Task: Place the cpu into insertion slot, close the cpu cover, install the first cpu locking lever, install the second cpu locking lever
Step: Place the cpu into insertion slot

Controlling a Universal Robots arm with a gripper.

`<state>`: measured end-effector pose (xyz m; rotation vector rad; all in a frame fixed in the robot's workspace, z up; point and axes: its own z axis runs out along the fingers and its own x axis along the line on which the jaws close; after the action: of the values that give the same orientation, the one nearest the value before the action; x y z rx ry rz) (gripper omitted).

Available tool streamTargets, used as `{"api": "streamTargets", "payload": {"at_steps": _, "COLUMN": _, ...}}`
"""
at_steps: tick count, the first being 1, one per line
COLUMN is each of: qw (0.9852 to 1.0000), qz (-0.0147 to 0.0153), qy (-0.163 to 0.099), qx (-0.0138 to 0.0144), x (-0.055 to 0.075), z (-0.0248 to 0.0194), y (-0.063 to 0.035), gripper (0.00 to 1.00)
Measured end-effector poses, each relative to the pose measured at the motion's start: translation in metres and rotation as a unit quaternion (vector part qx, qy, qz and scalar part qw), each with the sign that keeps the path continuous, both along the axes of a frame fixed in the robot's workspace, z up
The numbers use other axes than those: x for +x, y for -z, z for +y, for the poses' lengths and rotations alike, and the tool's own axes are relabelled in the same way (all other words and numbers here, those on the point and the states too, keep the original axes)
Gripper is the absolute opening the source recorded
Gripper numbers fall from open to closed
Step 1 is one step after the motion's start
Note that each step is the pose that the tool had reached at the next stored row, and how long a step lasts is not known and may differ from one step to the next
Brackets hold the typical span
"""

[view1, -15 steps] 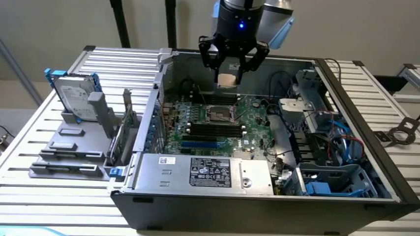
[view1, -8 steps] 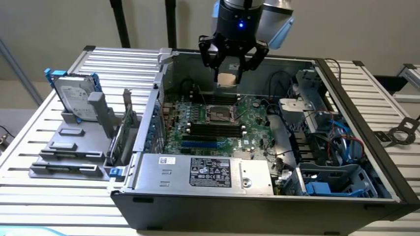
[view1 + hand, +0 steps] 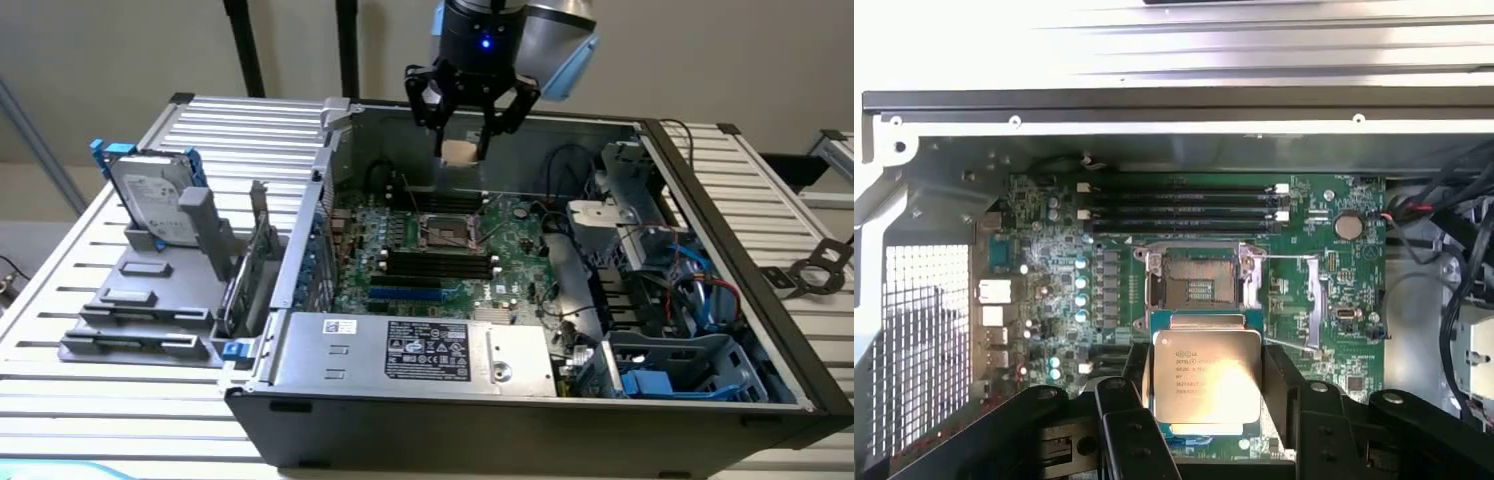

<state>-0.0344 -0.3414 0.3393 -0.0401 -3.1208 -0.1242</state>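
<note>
Metal-slat table (image 3: 120,400) carries PC case (image 3: 534,440), side open, directly under gripper (image 3: 461,147). Green board (image 3: 521,245) lies flat on case floor, below gripper. Gripper hangs above board, clear of it, pointing down into case.

Fingers (image 3: 1116,425) stand wide apart and clamp cpu (image 3: 1206,375) by two opposite edges. Cpu is held off board, printed face toward wrist cam.

Slot (image 3: 1199,285) sits on board below fingertips, not straight under cpu. In wrist view it lies betw. held cpu and long mem. slots (image 3: 1184,205). Slot contact field is exposed.

Cover (image 3: 1199,321): silvery frame edge shows right of slot in wrist view, off the slot opening. Its angle cannot be told.

Cpu is approx. as wide as slot opening.
</note>
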Motion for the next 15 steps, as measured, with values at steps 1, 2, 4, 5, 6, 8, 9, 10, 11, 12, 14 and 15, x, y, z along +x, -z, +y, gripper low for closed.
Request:
{"api": "streamTargets", "payload": {"at_steps": 1, "qw": 1.0000, "qz": 0.0000, "qy": 0.000, "qx": -0.0016, "x": 0.0007, "z": 0.0029, "y": 0.0012, "gripper": 0.54}}
{"api": "streamTargets", "payload": {"at_steps": 2, "qw": 1.0000, "qz": 0.0000, "qy": 0.000, "qx": -0.0030, "x": 0.0016, "z": 0.0055, "y": 0.0025, "gripper": 0.54}}
{"api": "streamTargets", "payload": {"at_steps": 4, "qw": 1.0000, "qz": 0.0000, "qy": 0.000, "qx": -0.0056, "x": 0.0038, "z": 0.0097, "y": 0.0052, "gripper": 0.54}}
{"api": "streamTargets", "payload": {"at_steps": 5, "qw": 1.0000, "qz": 0.0000, "qy": 0.000, "qx": -0.0063, "x": 0.0050, "z": 0.0108, "y": 0.0071, "gripper": 0.54}}
{"api": "streamTargets", "payload": {"at_steps": 6, "qw": 1.0000, "qz": 0.0000, "qy": 0.000, "qx": -0.0065, "x": 0.0059, "z": 0.0111, "y": 0.0087, "gripper": 0.54}}
{"api": "streamTargets", "payload": {"at_steps": 8, "qw": 1.0000, "qz": 0.0000, "qy": 0.000, "qx": -0.0066, "x": 0.0063, "z": 0.0111, "y": 0.0091, "gripper": 0.54}}
{"api": "streamTargets", "payload": {"at_steps": 9, "qw": 1.0000, "qz": 0.0000, "qy": 0.000, "qx": -0.0067, "x": 0.0063, "z": 0.0111, "y": 0.0091, "gripper": 0.54}}
{"api": "streamTargets", "payload": {"at_steps": 10, "qw": 1.0000, "qz": 0.0000, "qy": 0.000, "qx": -0.0067, "x": 0.0063, "z": 0.0111, "y": 0.0091, "gripper": 0.54}}
{"api": "streamTargets", "payload": {"at_steps": 11, "qw": 1.0000, "qz": 0.0001, "qy": 0.003, "qx": -0.0067, "x": 0.0064, "z": 0.0111, "y": 0.0093, "gripper": 0.54}}
{"api": "streamTargets", "payload": {"at_steps": 12, "qw": 0.9999, "qz": 0.0002, "qy": 0.010, "qx": -0.0067, "x": 0.0064, "z": 0.0111, "y": 0.0095, "gripper": 0.54}}
{"api": "streamTargets", "payload": {"at_steps": 14, "qw": 0.9996, "qz": 0.0003, "qy": 0.026, "qx": -0.0067, "x": 0.0064, "z": 0.0111, "y": 0.0100, "gripper": 0.54}}
{"api": "streamTargets", "payload": {"at_steps": 15, "qw": 0.9994, "qz": 0.0004, "qy": 0.035, "qx": -0.0066, "x": 0.0064, "z": 0.0111, "y": 0.0103, "gripper": 0.54}}
